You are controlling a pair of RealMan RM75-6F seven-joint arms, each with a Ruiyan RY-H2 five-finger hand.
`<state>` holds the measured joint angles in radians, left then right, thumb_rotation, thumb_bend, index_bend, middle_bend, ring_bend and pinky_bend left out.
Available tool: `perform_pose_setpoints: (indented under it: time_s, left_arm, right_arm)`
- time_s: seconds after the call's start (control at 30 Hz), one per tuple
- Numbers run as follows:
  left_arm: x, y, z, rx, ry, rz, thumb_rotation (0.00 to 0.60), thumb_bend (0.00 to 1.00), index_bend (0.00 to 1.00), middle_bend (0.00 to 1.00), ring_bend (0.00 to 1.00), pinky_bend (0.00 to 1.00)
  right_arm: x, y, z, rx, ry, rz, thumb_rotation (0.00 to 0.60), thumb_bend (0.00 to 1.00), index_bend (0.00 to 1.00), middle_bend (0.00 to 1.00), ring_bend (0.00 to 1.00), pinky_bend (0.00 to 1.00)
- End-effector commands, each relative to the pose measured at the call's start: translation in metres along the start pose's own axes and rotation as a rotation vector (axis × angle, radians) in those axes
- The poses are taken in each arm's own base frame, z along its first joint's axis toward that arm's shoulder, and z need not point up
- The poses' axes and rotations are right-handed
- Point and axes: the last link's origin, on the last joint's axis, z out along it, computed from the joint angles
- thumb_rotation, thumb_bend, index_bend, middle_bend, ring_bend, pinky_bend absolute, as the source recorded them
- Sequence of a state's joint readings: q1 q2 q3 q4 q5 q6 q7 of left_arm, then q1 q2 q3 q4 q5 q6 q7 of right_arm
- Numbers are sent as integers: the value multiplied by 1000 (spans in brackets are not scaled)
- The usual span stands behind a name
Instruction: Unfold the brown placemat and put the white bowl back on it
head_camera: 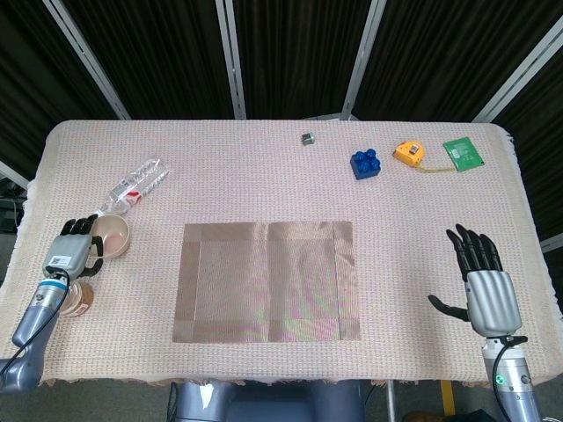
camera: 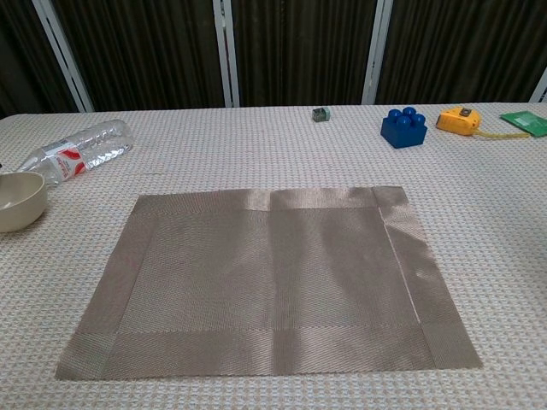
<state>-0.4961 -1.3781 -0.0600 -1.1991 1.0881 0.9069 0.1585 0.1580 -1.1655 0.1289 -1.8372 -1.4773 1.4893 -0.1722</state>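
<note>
— Two hands listed?
— Left hand (head_camera: 72, 249): fingers at the bowl (head_camera: 112, 236) rim, left of the flat placemat (head_camera: 266, 281); grip not discernible. Right hand (head_camera: 486, 291): fingers spread, empty.
— Obscured?
— Cup (head_camera: 75, 300) partly under left wrist; chest view crops the bowl, shows neither hand.

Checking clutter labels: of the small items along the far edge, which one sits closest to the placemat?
The blue brick. It lies nearest the placemat's far right corner; the grey cube, tape measure and green card all sit further back or further right.
</note>
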Motion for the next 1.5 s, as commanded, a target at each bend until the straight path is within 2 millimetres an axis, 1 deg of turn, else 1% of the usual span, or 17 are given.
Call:
perform_pose_setpoints:
  time_s: [0.03, 0.23, 0.33, 0.43, 0.5, 0.6, 0.7, 0.77, 0.8, 0.9, 0.97, 1.0, 1.03, 1.13, 1.2, 1.33, 1.5]
  left_arm:
    - [1, 0, 0, 4, 4, 4, 600, 454, 647, 0, 0, 0]
    - [9, 2, -4, -6, 33, 3, 600, 452, 661, 0, 0, 0]
    - [18, 7, -8, -30, 63, -4, 600, 453, 662, 0, 0, 0]
    - [31, 18, -16, -77, 100, -21, 600, 453, 662, 0, 0, 0]
    - [43, 31, -20, -126, 131, -28, 600, 454, 662, 0, 0, 0]
    - [59, 60, -27, -224, 169, -38, 600, 454, 665, 0, 0, 0]
    - [68, 95, -34, -329, 168, -46, 600, 453, 668, 0, 0, 0]
    - [70, 131, -40, -432, 153, -44, 600, 454, 668, 0, 0, 0]
    - [70, 141, -41, -456, 148, -40, 600, 454, 669, 0, 0, 0]
    - [64, 188, -49, -581, 124, -24, 600, 454, 670, 0, 0, 0]
    - [60, 205, -51, -621, 112, -18, 600, 455, 672, 0, 0, 0]
    - [55, 222, -53, -660, 95, -12, 600, 454, 673, 0, 0, 0]
    - [52, 229, -54, -674, 89, -8, 600, 455, 674, 0, 0, 0]
    - [36, 264, -55, -726, 61, 27, 600, 456, 676, 0, 0, 0]
    - [29, 276, -54, -729, 56, 44, 600, 456, 676, 0, 0, 0]
    - [18, 290, -52, -720, 67, 89, 600, 455, 677, 0, 0, 0]
    - [11, 300, -49, -689, 77, 105, 600, 454, 675, 0, 0, 0]
  right_arm:
    - [0, 0, 0, 0, 0, -1, 600, 0, 0, 0, 0, 0]
    - [1, 0, 0, 2, 1, 3, 600, 0, 0, 0, 0, 0]
    - [1, -1, 0, 3, 2, 5, 600, 0, 0, 0, 0, 0]
    - [2, -1, -1, 2, 2, 9, 600, 0, 0, 0, 0, 0]
    - [2, 0, 0, 2, 2, 11, 600, 0, 0, 0, 0, 0]
    - [2, -1, 0, 2, 0, 14, 600, 0, 0, 0, 0, 0]
    - [2, 0, 1, 1, -1, 15, 600, 0, 0, 0, 0, 0]
    - [2, 0, 1, 1, 1, 16, 600, 0, 1, 0, 0, 0]
    - [2, 0, 2, 1, 1, 16, 600, 0, 1, 0, 0, 0]
    - [3, 2, 2, -4, 2, 17, 600, 0, 2, 0, 0, 0]
    - [3, 3, 2, -8, 3, 18, 600, 0, 2, 0, 0, 0]
    - [4, 4, 2, -12, 5, 20, 600, 0, 3, 0, 0, 0]
    - [4, 4, 2, -15, 6, 21, 600, 0, 3, 0, 0, 0]
    - [7, 9, 2, -33, 14, 24, 600, 0, 3, 0, 0, 0]
    - [8, 11, 1, -39, 16, 24, 600, 0, 3, 0, 0, 0]
    - [11, 15, 0, -49, 22, 25, 600, 0, 4, 0, 0, 0]
    - [15, 18, -1, -59, 33, 31, 600, 0, 3, 0, 0, 0]
